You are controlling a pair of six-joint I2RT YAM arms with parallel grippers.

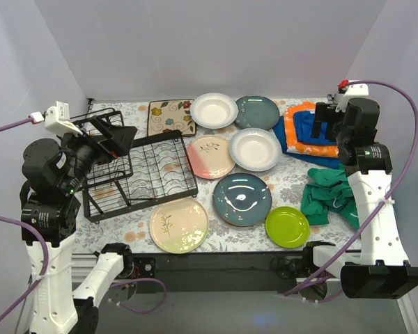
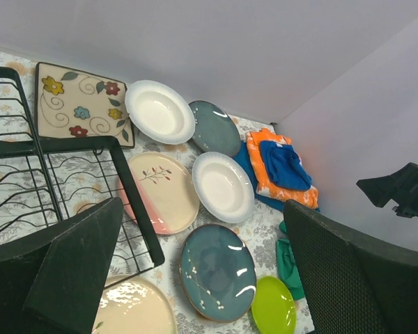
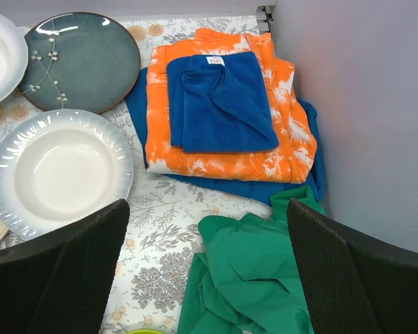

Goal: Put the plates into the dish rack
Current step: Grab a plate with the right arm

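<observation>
The left gripper (image 2: 202,212) stands with its two black fingers spread wide and nothing between them, raised over the back-left part of the black wire rectangular dish rack (image 1: 146,170). The right gripper (image 3: 207,209) is likewise spread and empty, raised at the far right above a folded orange and blue stack of cloths (image 3: 223,104), with a crumpled green cloth (image 3: 244,271) just below it. The rack sits at the left on the flower-patterned table cover (image 1: 292,181), and no plate stands in its slots. All seven plates lie flat on the table to its right: a white deep ceramic plate (image 1: 214,110) and a blue-grey round plate (image 1: 257,112) at the back, a pink-and-cream plate with a leaf sprig (image 1: 210,156) touching the rack's right edge, a second white deep plate (image 1: 255,149) beside it, a larger dark blue-grey plate (image 1: 242,198), a cream plate with a sprig (image 1: 179,224) just in front of the rack, and a smaller lime green plate (image 1: 287,227). A square cream tile with painted flowers (image 1: 171,117) lies behind the rack. By my reading the loading has not begun: every plate is yet to be picked up and slotted.
</observation>
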